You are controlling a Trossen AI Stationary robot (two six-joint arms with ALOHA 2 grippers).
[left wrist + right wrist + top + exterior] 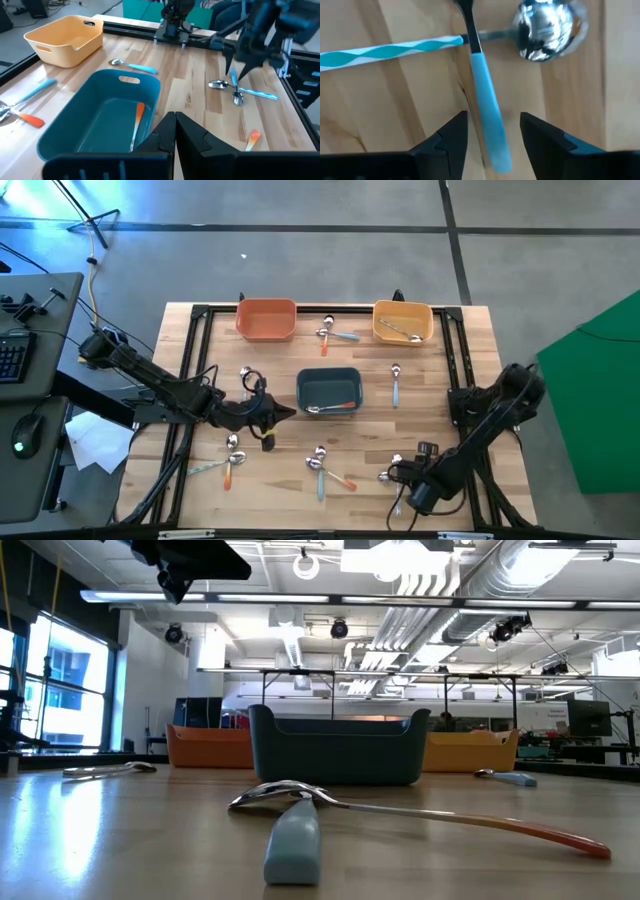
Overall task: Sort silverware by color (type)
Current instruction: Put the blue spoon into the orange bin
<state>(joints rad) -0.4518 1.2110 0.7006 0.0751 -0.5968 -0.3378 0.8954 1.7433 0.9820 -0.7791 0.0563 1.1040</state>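
The right gripper's [492,137] jaws stand spread on either side of a light-blue-handled metal spoon [487,112] lying near the wooden desk's [290,480] front right corner, its long axis running between them, while the left gripper [283,414], jaws pressed together, waits beside the dark blue plastic bin [329,391].

Left arm: dark, six-joint, entering from the table's left edge and reaching toward the table's middle, elbow bent, forearm lying low and roughly level. Left gripper [283,414]: two dark fingers pressed together into a point, nothing between them.

Right arm: dark, six-joint, mounted at the table's right edge, folded back toward the near right corner, wrist angled downward. Right gripper [492,131]: two dark fingers [451,131] parted, tips down close to the tabletop.
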